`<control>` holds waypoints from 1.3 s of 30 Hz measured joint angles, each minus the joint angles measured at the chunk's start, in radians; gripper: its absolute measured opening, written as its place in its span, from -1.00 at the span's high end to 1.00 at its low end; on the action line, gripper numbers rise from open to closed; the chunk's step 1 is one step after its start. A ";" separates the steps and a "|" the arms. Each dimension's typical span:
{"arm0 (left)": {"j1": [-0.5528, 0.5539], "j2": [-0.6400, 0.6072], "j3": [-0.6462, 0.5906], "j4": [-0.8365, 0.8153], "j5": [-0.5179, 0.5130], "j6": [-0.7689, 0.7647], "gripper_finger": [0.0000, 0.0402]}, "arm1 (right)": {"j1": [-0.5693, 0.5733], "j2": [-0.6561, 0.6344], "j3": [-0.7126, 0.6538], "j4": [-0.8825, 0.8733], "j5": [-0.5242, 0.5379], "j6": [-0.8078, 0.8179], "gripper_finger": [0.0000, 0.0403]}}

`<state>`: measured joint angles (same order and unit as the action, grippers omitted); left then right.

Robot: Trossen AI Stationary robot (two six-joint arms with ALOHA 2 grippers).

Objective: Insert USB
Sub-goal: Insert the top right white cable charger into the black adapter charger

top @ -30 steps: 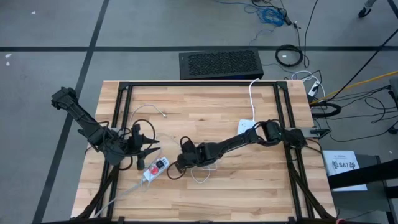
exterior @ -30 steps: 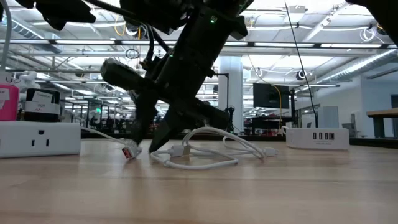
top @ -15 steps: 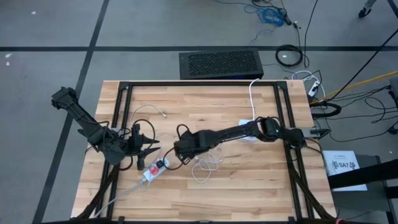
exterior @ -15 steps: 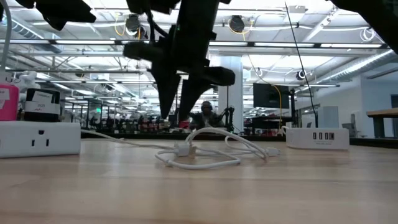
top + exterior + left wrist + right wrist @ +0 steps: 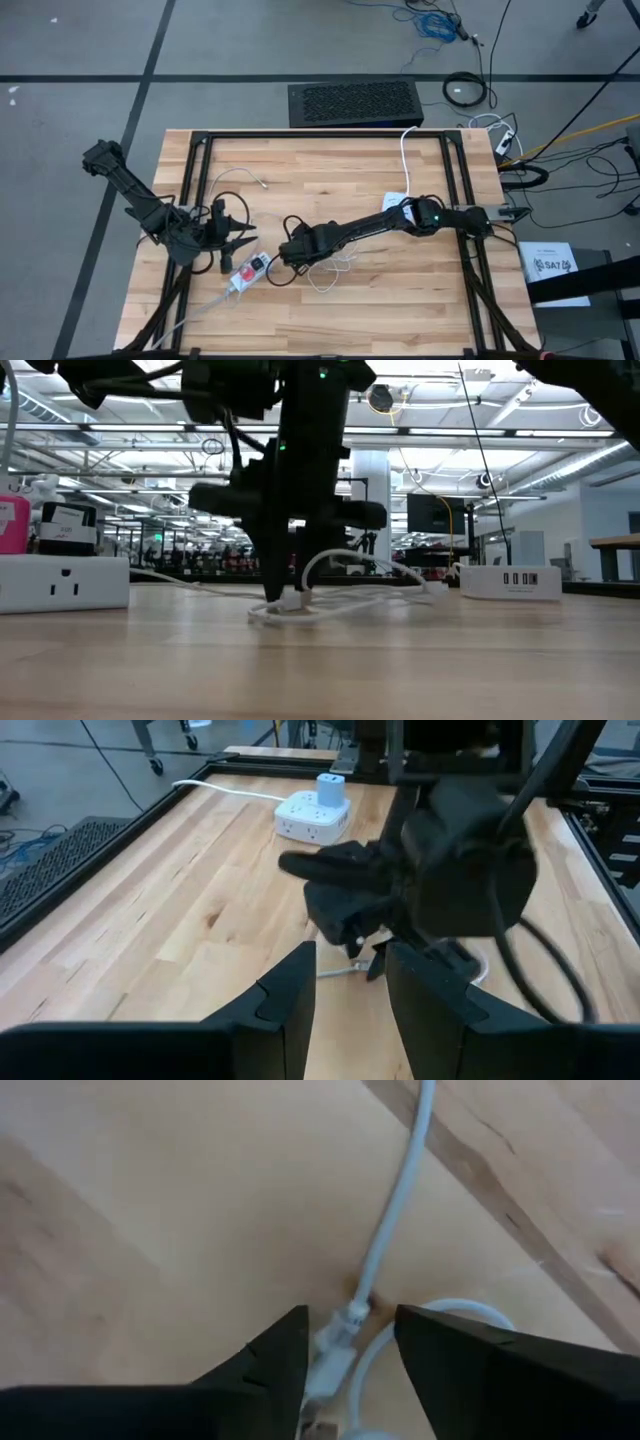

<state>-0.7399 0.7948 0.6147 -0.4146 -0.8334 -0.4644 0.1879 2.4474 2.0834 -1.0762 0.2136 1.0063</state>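
1. Cable (image 5: 385, 1250), white, lies coiled mid-table; its plug (image 5: 291, 601) rests on the wood.
2. Right gripper (image 5: 350, 1342) stands low over it, fingers narrowly apart, plug between them.
3. Left gripper (image 5: 243, 243) waits beside the power strip (image 5: 250, 270), fingers narrowly parted, empty.

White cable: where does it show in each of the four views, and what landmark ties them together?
High view: white cable loops beside the right gripper, table centre.
Low view: coiled on the wood under that gripper, cable arching right.
Left wrist view: a short piece below the right gripper.
Right wrist view: its plug end lies between the fingers.
Shared landmark: the right gripper.
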 joint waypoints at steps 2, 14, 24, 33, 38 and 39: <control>0.000 0.000 0.000 -0.001 0.000 -0.001 0.36 | -0.003 0.006 0.002 0.001 0.005 0.003 0.30; 0.000 0.000 0.000 -0.014 -0.008 -0.002 0.36 | -0.007 0.003 0.014 0.010 0.026 -0.111 0.95; -0.058 0.000 0.000 0.006 -0.106 -0.029 0.51 | 0.005 0.004 0.189 0.019 0.080 -0.305 1.00; -0.212 0.000 0.000 0.077 -0.259 -0.030 0.97 | 0.052 0.000 0.266 0.153 0.200 -0.474 1.00; -0.288 0.000 0.000 0.110 -0.346 -0.028 0.96 | 0.067 0.000 0.266 0.277 0.251 -0.548 1.00; -0.302 0.000 0.000 0.117 -0.362 -0.028 0.97 | 0.068 0.000 0.266 0.293 0.257 -0.560 1.00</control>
<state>-1.0420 0.7948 0.6147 -0.2975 -1.1949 -0.4929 0.2557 2.4470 2.3493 -0.7830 0.4708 0.4460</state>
